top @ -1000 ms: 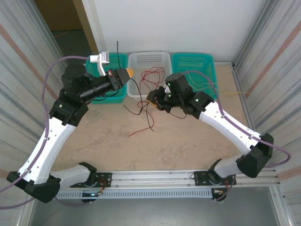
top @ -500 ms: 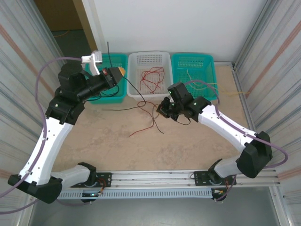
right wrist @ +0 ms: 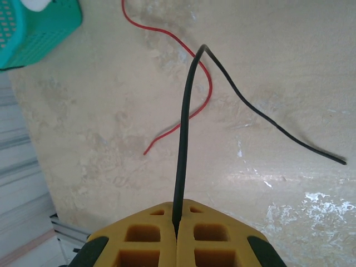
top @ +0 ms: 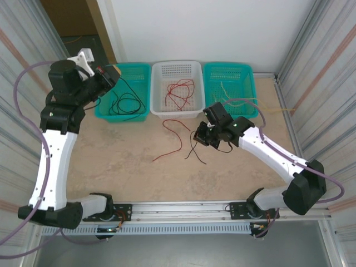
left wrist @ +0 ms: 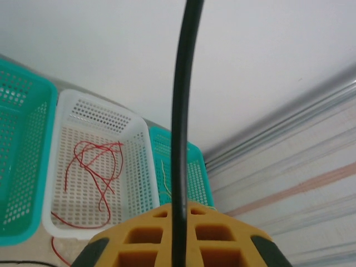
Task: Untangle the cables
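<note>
Top external — left pincer, right pincer each clamped on black cables; white basket beyond.

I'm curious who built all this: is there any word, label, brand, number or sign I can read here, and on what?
No readable text on anything here.
The white basket, left green basket and right green basket are plain plastic with no label.
The yellow jaws, the left closed on a black cable and the right on a second black cable, show no markings.
</note>
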{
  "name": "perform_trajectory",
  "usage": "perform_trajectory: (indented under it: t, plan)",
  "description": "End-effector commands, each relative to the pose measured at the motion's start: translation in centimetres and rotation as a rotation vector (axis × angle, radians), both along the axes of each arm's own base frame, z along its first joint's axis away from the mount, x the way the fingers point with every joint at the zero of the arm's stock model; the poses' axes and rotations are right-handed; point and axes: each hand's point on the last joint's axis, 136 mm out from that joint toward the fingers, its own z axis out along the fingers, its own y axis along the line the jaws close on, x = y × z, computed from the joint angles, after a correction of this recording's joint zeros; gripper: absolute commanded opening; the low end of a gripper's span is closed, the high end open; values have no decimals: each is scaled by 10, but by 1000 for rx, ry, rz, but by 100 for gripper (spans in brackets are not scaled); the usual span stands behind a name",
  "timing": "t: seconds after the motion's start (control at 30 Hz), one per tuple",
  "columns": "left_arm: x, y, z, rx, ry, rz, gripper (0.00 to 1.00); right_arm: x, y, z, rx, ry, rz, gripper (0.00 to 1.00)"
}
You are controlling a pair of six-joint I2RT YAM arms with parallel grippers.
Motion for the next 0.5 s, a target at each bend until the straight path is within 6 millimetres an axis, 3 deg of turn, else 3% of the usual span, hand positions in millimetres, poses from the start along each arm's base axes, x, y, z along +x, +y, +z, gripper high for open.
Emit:
perform_trajectory:
  t: [0.0, 0.2, 0.3, 0.47]
  plan:
    - [22, 13, 6, 64, -22, 44, 0, -1, 14, 37, 5, -117, 103, 0]
    - [68, 31, 11, 127, -17, 99, 0, -8, 32, 88, 29, -304, 218, 0]
    - [90, 38, 5, 149, -1, 118, 0, -7, 32, 110, 50, -379, 225, 0]
    - [118, 40, -1, 178, 14, 114, 0, -8, 30, 120, 57, -412, 229, 0]
